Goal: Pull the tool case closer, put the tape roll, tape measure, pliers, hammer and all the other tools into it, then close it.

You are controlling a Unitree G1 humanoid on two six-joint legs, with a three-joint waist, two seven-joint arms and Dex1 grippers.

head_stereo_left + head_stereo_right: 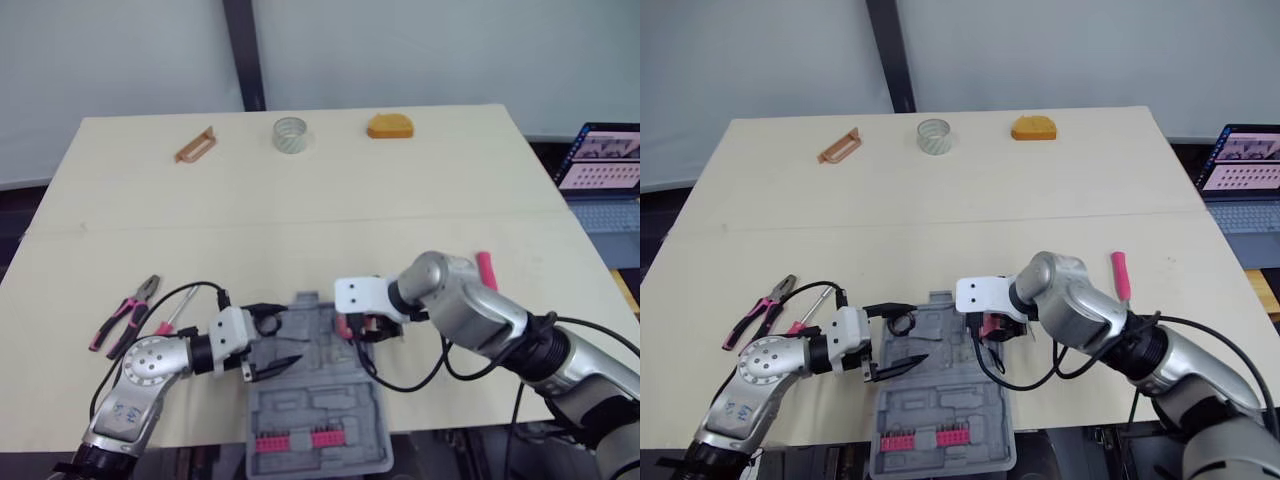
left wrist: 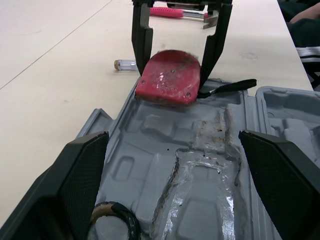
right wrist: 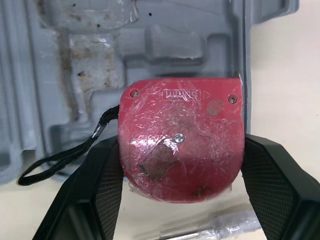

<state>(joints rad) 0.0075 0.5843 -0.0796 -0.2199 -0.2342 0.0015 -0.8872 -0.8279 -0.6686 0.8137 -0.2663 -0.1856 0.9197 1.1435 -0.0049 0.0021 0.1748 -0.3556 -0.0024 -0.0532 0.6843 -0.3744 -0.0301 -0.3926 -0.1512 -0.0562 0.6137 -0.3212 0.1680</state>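
The right pincer (image 1: pixel 362 326) is clamped on the red, rounded plastic tape measure (image 3: pixel 181 135), one black finger on each flank, just right of the middle of the eye views. It hangs over the far right rim of the open grey moulded-plastic tool case (image 1: pixel 315 410). The case lies at the lower middle of the frame, its near end past the front edge of the pale wooden surface (image 1: pixel 300 200). The left pincer (image 1: pixel 292 336) is spread wide over the case's left half and grips nothing.

The likeliest slip is a release here. The tape measure looks set to land on the rim and tip out, or to sit proud and block the lid. Its thin black wrist strap (image 2: pixel 227 87) could drape over the wall. A downward push might rock the overhanging case.

The right wrist view shows the tape measure's side in line with the case wall, which the eye views hide behind the arm. The left wrist view shows it raised above the tray. The eye views place what remains: pink-and-black-handled pliers (image 1: pixel 125 315) at lower left, a clear tape roll (image 1: pixel 291 134) at the top and a pink-handled hammer (image 1: pixel 486 270) at right.
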